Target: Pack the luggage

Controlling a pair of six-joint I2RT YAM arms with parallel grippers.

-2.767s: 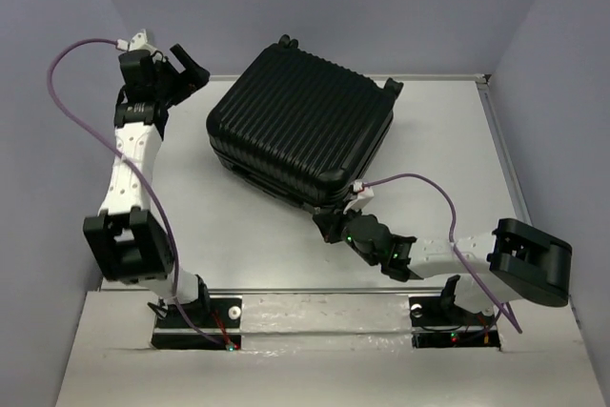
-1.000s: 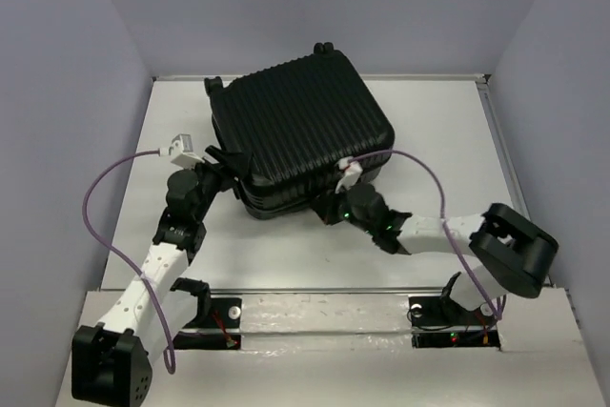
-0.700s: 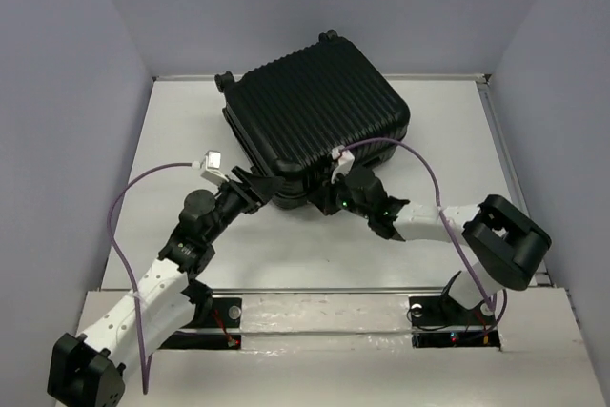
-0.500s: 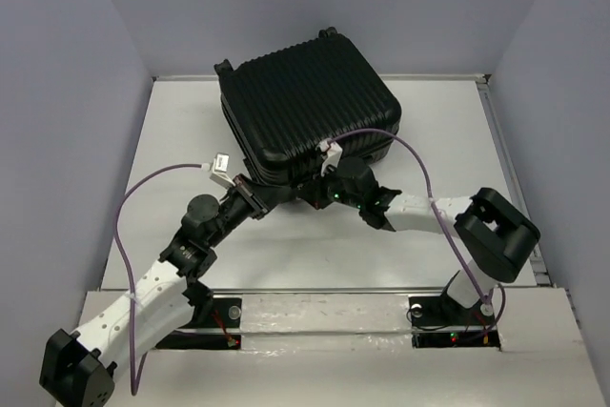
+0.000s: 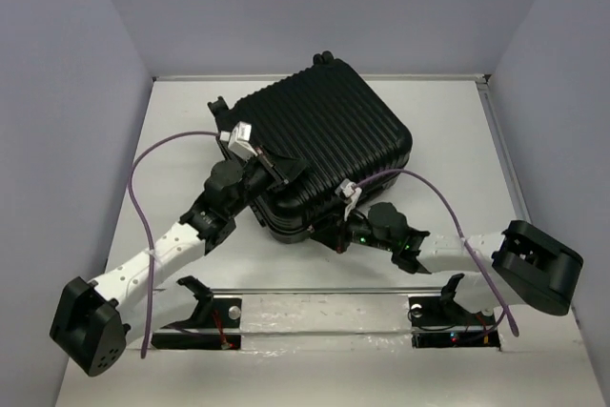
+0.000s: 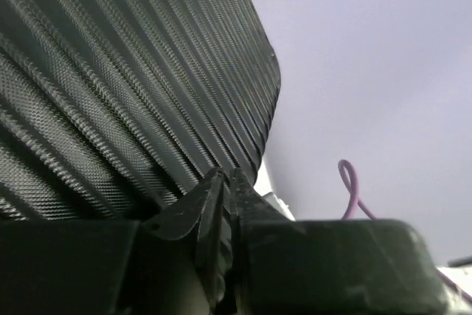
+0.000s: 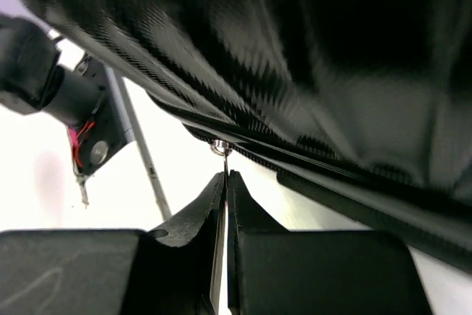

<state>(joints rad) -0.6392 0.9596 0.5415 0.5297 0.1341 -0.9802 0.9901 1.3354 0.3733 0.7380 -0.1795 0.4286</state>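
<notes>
The luggage (image 5: pixel 329 145), a black ribbed hard-shell suitcase, lies flat and closed in the middle of the table, turned at an angle. My left gripper (image 5: pixel 278 171) rests against its near-left part. In the left wrist view the ribbed shell of the luggage (image 6: pixel 110 86) fills the left side, and the left gripper (image 6: pixel 225 176) is slightly open with nothing visible between its fingers. My right gripper (image 5: pixel 335 234) is at the suitcase's near edge. It (image 7: pixel 225 175) is shut on the thin metal zipper pull (image 7: pixel 221 150), which hangs from the zip line of the luggage (image 7: pixel 310 71).
The white table (image 5: pixel 172 140) is walled by grey panels at the back and both sides. Purple cables (image 5: pixel 143 173) loop off both wrists. The arm bases sit on the near rail (image 5: pixel 315 307). A suitcase wheel (image 5: pixel 217 105) sticks out at the far left corner.
The suitcase has turned and slid nearer and to the right. My left gripper moved across from beside its far-left side onto the shell. The right gripper pulled back toward me, holding the zipper pull.
</notes>
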